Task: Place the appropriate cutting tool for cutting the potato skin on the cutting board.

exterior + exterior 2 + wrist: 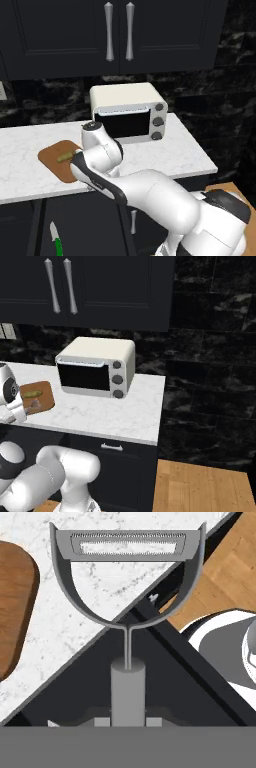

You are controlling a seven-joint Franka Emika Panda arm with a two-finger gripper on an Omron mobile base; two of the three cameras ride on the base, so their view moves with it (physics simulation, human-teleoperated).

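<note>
My hand (128,719) grips the peeler (128,587) by its handle; my fingertips are cut off. The cutting board (15,607) is at 9 o'clock, the surface (75,637) edge runs below.

Pincer (128,721) clamped on peeler (127,587)

Peeler (128,602): matt grey metal, with a finely toothed blade slot. Cutting board (59,159): reddish-brown wood, smooth, faint grain. Counter (165,150): polished white marble with grey veining. Toaster oven (128,112): cream matt casing, glossy dark glass door. Floor (200,488): light wooden planks.
</note>
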